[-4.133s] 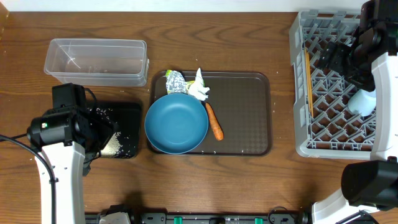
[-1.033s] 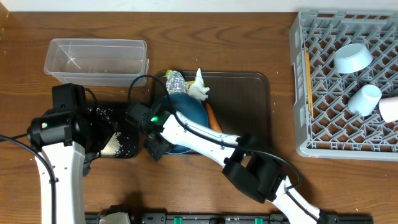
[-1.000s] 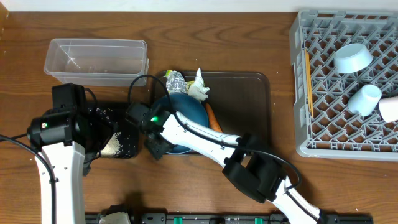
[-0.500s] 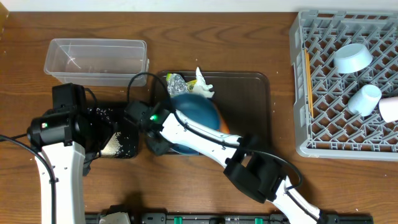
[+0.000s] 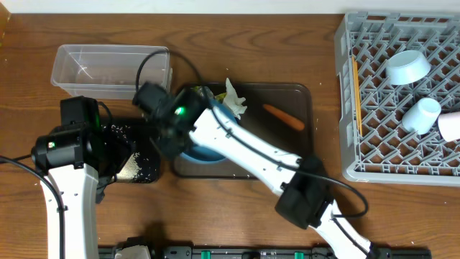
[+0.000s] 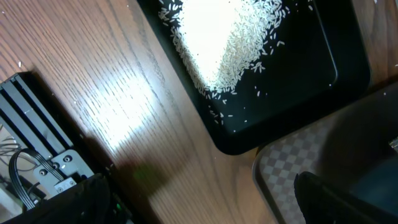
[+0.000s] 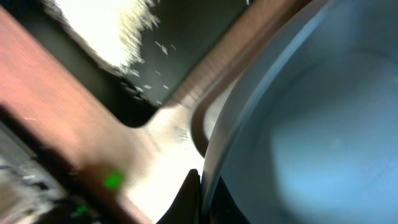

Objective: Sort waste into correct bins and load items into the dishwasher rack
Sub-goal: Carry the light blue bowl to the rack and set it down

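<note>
Blue plate, orange carrot, white rice, black tray, grey rack

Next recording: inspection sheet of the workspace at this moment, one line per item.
Surface: wooden table, no damage seen.
Job's things: blue plate tilted on the brown tray, with carrot and tissue; rice in black tray; clear tub nearly empty; bowl, cup, chopsticks in rack.
Clutter: white object cut off at the right edge.
Grippers: right gripper shut on the blue plate's rim; left gripper open, empty, over the black tray's corner.
Cables: black cable loops from the right arm over the clear tub.
Surroundings: black hardware along the table's front edge.
</note>
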`<state>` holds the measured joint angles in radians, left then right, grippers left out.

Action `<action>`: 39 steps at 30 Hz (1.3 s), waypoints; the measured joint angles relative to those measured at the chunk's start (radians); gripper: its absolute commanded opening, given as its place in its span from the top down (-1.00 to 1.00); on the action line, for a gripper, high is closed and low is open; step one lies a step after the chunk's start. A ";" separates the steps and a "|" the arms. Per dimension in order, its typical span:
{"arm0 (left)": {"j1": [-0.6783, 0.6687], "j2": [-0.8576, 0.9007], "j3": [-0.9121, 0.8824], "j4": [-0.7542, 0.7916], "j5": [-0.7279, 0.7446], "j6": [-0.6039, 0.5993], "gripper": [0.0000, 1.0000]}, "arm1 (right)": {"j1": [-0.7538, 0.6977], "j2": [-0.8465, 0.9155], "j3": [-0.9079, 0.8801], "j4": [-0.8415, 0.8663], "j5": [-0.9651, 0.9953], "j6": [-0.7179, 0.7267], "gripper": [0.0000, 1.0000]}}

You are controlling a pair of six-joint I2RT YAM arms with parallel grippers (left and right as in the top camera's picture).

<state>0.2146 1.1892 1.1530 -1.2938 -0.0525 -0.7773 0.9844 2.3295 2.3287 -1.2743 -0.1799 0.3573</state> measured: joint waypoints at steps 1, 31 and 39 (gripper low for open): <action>0.000 0.000 0.000 0.000 0.000 0.000 -0.96 | -0.013 0.000 0.028 -0.016 -0.021 0.000 0.98; 0.000 0.000 0.000 0.000 0.000 0.000 -0.95 | -1.220 -0.294 0.260 -0.312 -0.692 -0.358 0.98; 0.000 0.000 0.000 0.000 0.000 0.000 -0.96 | -1.466 -0.287 0.253 -0.258 -0.749 -0.435 0.98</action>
<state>0.2146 1.1892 1.1530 -1.2942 -0.0525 -0.7773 -0.4816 2.0426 2.5813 -1.5322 -0.9287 -0.0780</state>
